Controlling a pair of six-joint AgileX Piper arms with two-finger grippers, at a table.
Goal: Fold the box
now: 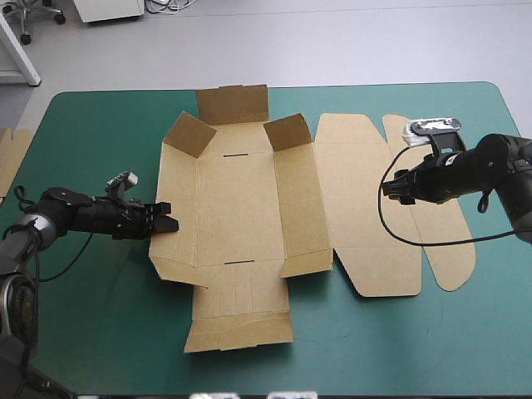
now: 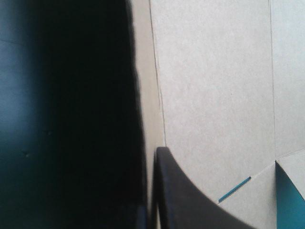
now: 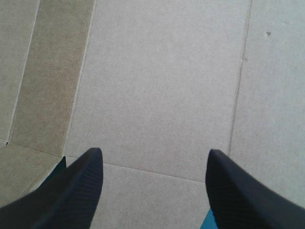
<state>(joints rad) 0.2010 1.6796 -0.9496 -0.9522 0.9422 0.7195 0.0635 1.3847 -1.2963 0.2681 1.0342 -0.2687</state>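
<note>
The brown box (image 1: 237, 208) lies in the middle of the teal-green cover, its two side walls partly raised and its corner flaps standing at the far end. Its lid panel (image 1: 366, 208) lies flat to the right. My left gripper (image 1: 164, 218) is at the box's left wall, shut on the wall's edge. In the left wrist view the board (image 2: 214, 95) runs between the black fingers of the left gripper (image 2: 148, 160). My right gripper (image 1: 397, 189) hovers over the lid and is open. The right wrist view shows the right gripper (image 3: 152, 155) with bare board (image 3: 162, 86) between its fingers.
An edge of more brown board (image 1: 10, 158) shows at the table's left edge. The box's front flap (image 1: 241, 320) lies flat toward the near edge, and the rounded lid tabs (image 1: 449, 249) reach toward the right edge. The teal-green cover (image 1: 100, 316) is bare at the front left.
</note>
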